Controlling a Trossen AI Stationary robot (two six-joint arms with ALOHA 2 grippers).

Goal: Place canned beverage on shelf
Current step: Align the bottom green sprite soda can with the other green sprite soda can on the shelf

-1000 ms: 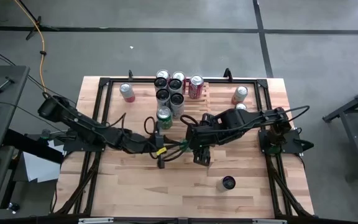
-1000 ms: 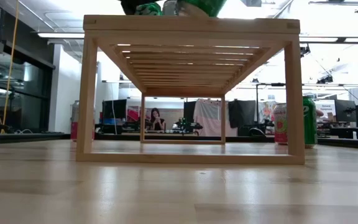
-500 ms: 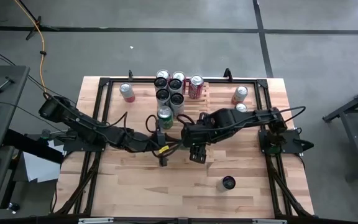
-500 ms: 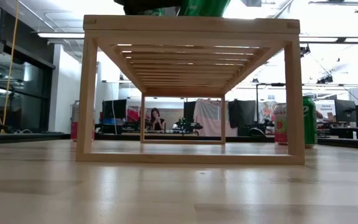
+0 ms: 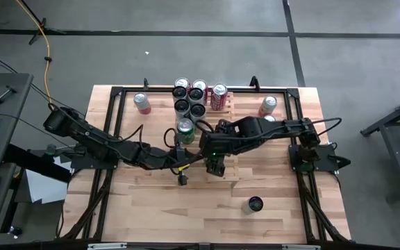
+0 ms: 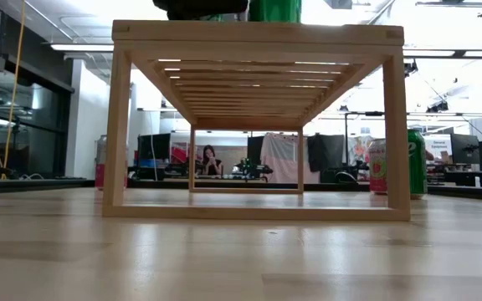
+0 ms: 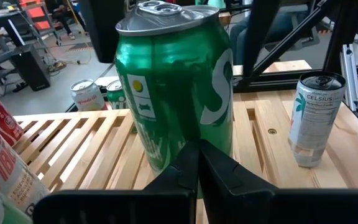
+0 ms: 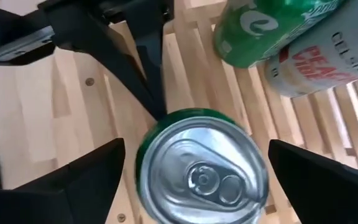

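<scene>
Near the centre of the high view, a green can (image 5: 184,129) with a silver top stands upright on the slatted light-wood shelf (image 5: 229,104). Right pincer (image 8: 194,171) hangs over it, spread wide; left pincer (image 7: 197,171) is closed, tips just beside the can.
</scene>
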